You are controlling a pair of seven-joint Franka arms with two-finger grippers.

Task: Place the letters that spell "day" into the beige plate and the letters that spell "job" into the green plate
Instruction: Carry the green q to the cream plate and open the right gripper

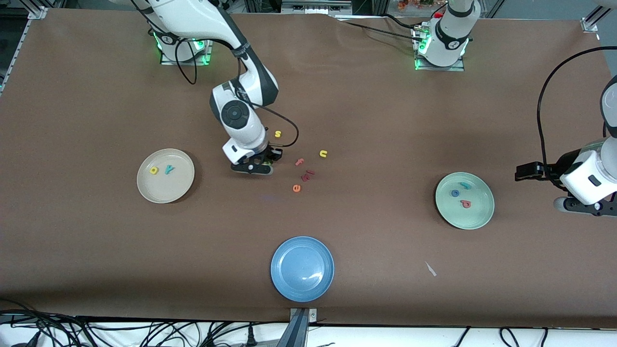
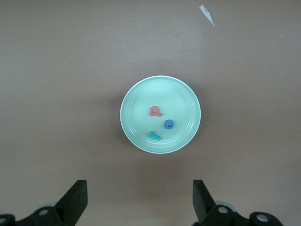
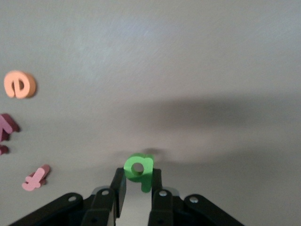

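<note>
The right gripper (image 3: pixel 138 181) is low on the table, at 3 o'clock from the beige plate (image 1: pixel 165 175). Its fingers pinch the green letter (image 3: pixel 139 170). The yellow letter (image 1: pixel 154 170) and teal y (image 1: pixel 168 169) lie in that plate. The left gripper (image 2: pixel 140 197) waits, wide open and empty, beside the green plate (image 1: pixel 464 200), which has the j (image 2: pixel 154 136), o (image 2: pixel 169 125) and red letter (image 2: pixel 155 111).

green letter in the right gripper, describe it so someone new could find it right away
Start at the beige plate at the right arm's end of the table. Beside it, toward the middle, the right gripper is shut on the green letter. It is the only green one, a loop with a stem; the loose letters beside it are pink, orange or yellow.
</note>
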